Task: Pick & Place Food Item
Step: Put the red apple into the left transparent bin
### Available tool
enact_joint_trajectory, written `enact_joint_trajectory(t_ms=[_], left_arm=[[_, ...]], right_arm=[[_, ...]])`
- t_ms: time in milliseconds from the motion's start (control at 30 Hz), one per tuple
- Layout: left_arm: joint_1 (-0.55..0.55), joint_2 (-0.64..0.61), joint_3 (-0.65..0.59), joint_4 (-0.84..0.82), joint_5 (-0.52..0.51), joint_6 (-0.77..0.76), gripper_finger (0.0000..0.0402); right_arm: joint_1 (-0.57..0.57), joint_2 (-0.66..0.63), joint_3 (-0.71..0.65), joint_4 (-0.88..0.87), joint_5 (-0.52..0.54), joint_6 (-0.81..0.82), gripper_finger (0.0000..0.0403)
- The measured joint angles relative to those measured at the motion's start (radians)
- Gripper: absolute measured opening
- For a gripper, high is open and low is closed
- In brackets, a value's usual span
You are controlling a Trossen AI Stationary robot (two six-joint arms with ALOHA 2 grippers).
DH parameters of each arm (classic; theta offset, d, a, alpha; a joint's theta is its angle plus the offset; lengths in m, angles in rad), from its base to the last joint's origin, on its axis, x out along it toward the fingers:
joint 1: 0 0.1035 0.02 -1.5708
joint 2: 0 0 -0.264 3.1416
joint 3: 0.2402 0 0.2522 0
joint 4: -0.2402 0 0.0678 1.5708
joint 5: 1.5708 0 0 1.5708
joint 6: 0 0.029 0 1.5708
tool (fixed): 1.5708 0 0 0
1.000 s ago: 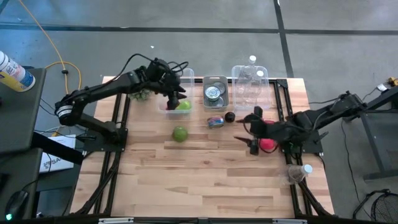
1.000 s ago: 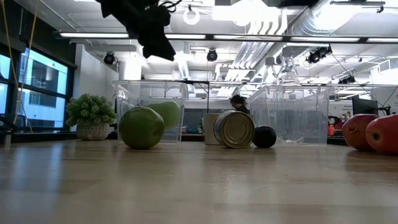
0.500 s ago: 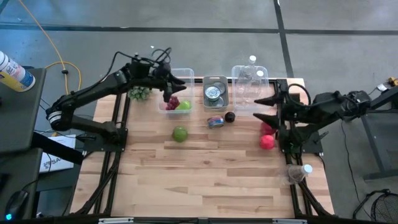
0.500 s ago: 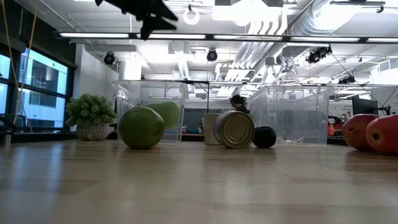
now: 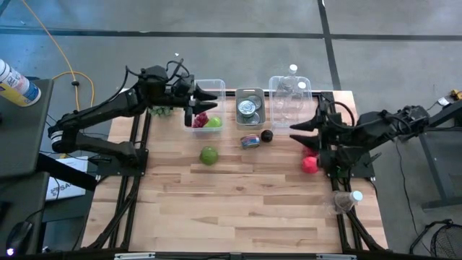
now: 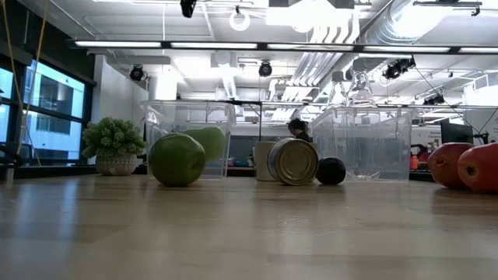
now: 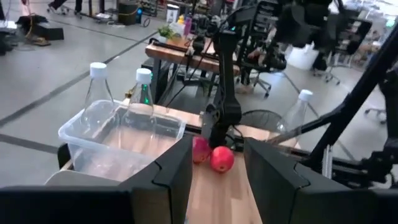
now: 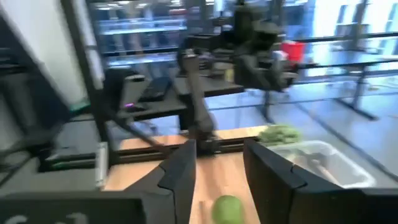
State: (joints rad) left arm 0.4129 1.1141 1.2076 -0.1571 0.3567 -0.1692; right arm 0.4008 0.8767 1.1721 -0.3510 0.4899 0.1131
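Green apple (image 5: 209, 154) loose on tabletop (image 5: 245, 202), near front of left clear bin (image 5: 219, 84), not touching it. Two red apples (image 5: 310, 165) close together at tabletop's right edge, one partly hidden under right arm. Already in left bin: green fruit (image 5: 214, 122) and dark-red item (image 5: 201, 120), poss. grapes. Tipped can (image 5: 250, 140) and small dark round item (image 5: 266, 135) between green apple and red apples.

Left gripper (image 5: 204, 105) raised over left bin, fingers (image 7: 180, 168) apart w/ nothing between. Right gripper (image 5: 301, 133) raised above red apples, fingers (image 8: 180, 171) apart too, empty.

Step, by the look of it: between picks, both arms up, nothing carried, three fruits left out. Next move prob. calls for: pick one target, come down w/ fingers wide enough to straddle it, centre on the fruit before closing (round, likely to roll), then lift clear of bin wall. Nearest pairings: left arm to green apple, right arm to red apples.
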Motion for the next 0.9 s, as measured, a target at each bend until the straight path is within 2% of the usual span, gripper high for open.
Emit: enact_joint_trajectory(t_ms=[67, 200, 367, 500, 600, 667, 767, 833, 900], left_arm=[[0.004, -0.006, 0.000, -0.014, 0.026, -0.026, 0.0138], [0.059, -0.014, 0.000, -0.079, 0.159, -0.075, 0.0138], [0.132, -0.014, 0.000, -0.138, 0.163, -0.068, 0.0138], [0.182, -0.006, 0.000, -0.135, 0.162, -0.054, 0.0138], [0.217, -0.006, 0.000, -0.135, 0.162, -0.056, 0.0138], [0.224, -0.006, 0.000, -0.135, 0.162, -0.087, 0.0138], [0.226, -0.006, 0.000, -0.136, 0.162, -0.143, 0.0138], [0.220, -0.006, 0.000, -0.135, 0.163, -0.194, 0.0138], [0.207, -0.005, 0.000, -0.135, 0.163, -0.240, 0.0138]], right_arm=[[-0.014, 0.003, 0.000, 0.006, 0.032, -0.010, 0.0111], [-0.024, 0.014, 0.000, 0.029, 0.080, 0.047, 0.0092], [-0.044, 0.039, 0.000, 0.026, 0.221, 0.105, 0.0082], [-0.044, 0.081, 0.000, -0.003, 0.353, 0.148, 0.0097], [-0.076, 0.090, 0.000, -0.099, 0.365, 0.244, 0.0126], [-0.114, 0.086, 0.000, -0.203, 0.308, 0.383, 0.0152], [-0.169, 0.059, 0.000, -0.401, 0.132, 0.574, 0.0198], [-0.199, 0.056, 0.000, -0.471, 0.004, 0.580, 0.0229], [-0.213, 0.057, 0.000, -0.513, -0.127, 0.519, 0.0255]])
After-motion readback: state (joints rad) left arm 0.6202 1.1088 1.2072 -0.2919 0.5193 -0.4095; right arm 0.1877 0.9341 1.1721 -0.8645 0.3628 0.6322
